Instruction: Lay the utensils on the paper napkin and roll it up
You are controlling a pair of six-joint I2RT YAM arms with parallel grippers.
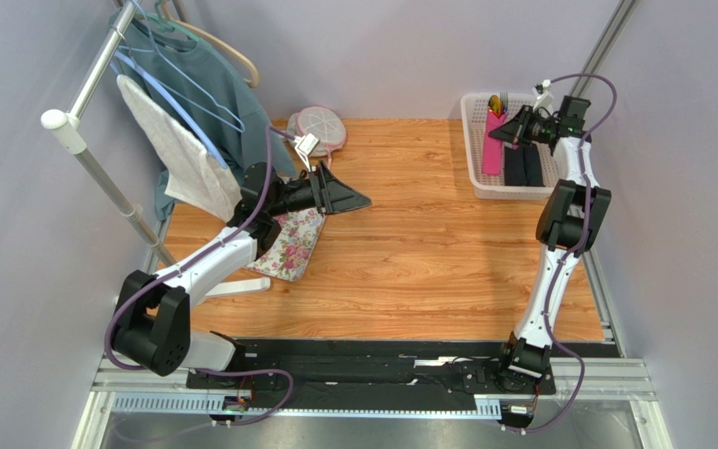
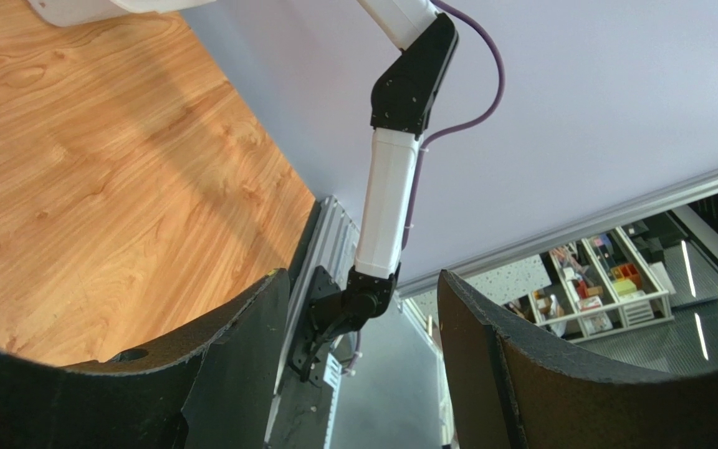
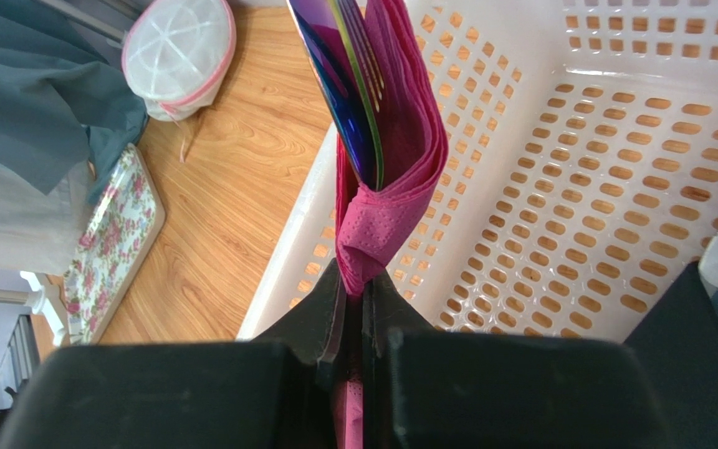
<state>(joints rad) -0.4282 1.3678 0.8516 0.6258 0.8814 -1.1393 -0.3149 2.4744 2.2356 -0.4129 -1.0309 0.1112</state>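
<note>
The right tool point(image 3: 361, 281) is clamped on the paper napkin point(image 3: 400, 140), its 2 fingers pressed together around the middle of the magenta bundle. The napkin is folded into several layers and is held up over the left part of the white perforated basket point(image 3: 541, 187). A shiny blue-and-purple strip point(image 3: 339, 65) sits inside the fold, but I cannot tell what it is.

From above, the right tool point(image 1: 506, 133) is over the basket point(image 1: 473, 140) at the far right corner of the wooden counter point(image 1: 410, 243), with the paper napkin point(image 1: 494, 154) in its grip. The gold utensils point(image 1: 496, 101) are tucked in the napkin, their ends sticking out of its far end. Dark items point(image 1: 522, 166) lie beside the napkin in the basket.

The left tool point(image 1: 344, 195) is well apart from the basket, over the left side of the counter. Its fingers point(image 2: 241, 346) stand apart with nothing between them. Just beside it a floral cloth point(image 1: 292, 243) lies on the counter. A round white mesh item with a pink rim point(image 1: 321, 129) sits near the back wall. A teal garment point(image 1: 213, 75) and a white towel point(image 1: 180, 154) hang from a rack on the left.
</note>
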